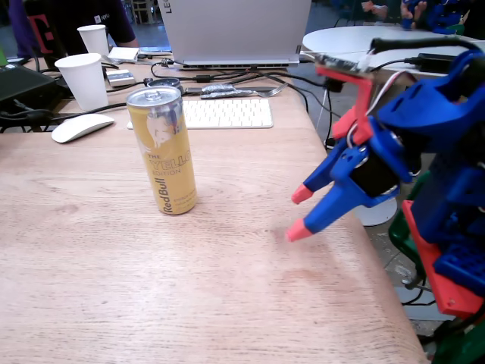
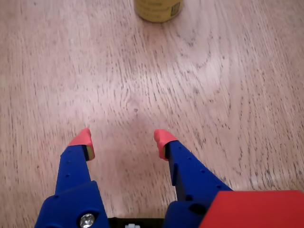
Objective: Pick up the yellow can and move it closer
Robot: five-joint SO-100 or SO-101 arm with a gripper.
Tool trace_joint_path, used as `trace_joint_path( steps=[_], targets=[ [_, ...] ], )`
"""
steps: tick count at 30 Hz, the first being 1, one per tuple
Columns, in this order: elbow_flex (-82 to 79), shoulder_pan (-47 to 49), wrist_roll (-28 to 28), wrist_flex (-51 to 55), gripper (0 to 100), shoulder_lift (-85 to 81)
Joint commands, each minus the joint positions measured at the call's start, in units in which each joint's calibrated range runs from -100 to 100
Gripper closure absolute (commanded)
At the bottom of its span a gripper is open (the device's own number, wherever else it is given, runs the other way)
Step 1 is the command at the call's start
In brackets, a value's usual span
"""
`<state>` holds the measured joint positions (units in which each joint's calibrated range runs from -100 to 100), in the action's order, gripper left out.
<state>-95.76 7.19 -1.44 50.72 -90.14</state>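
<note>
Your can [image 1: 162,150] stands upright on the surface [image 1: 114,288], left of centre in the fixed view, well apart from the gripper [image 1: 298,214]. The fingers [image 1: 300,230] are spread, holding nothing, tips down close to the wood near the right edge.

The fixed view gives you the whole can, silver top and dark lettering, plus the back clutter: two cups [image 1: 83,80], a mouse [image 1: 80,127], a keyboard [image 1: 226,113], a laptop [image 1: 235,30]. None of that shows in the wrist view.

The wrist view shows you only the can's base [image 2: 158,9], cut by the top edge, slightly right of the gap's line. It shows the gripper [image 2: 124,141] clearly: both red tips [image 2: 84,138] parted, bare wood [image 2: 213,95] between them, nothing touching.
</note>
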Motion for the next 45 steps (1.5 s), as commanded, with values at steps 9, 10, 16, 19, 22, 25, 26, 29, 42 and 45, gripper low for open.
trace_joint_path(
  steps=[9,10,16,19,22,25,26,29,42,45],
  targets=[
    [3.03,-0.42,0.05,-45.63,72,28.31],
    [3.03,-0.42,0.05,-48.84,72,30.71],
    [1.80,-5.49,-0.10,-63.45,72,39.54],
    [1.71,-17.68,-0.15,-63.61,72,39.63],
    [1.61,-17.00,0.00,-65.09,72,39.63],
    [-2.92,-16.66,0.00,-71.66,72,40.40],
    [-2.92,-16.49,0.00,-74.04,72,42.89],
    [-2.92,-16.32,0.05,-83.65,72,49.58],
    [-2.82,-0.08,0.15,-109.26,72,70.16],
    [-2.82,-1.26,0.10,-109.76,72,70.33]
  ],
)
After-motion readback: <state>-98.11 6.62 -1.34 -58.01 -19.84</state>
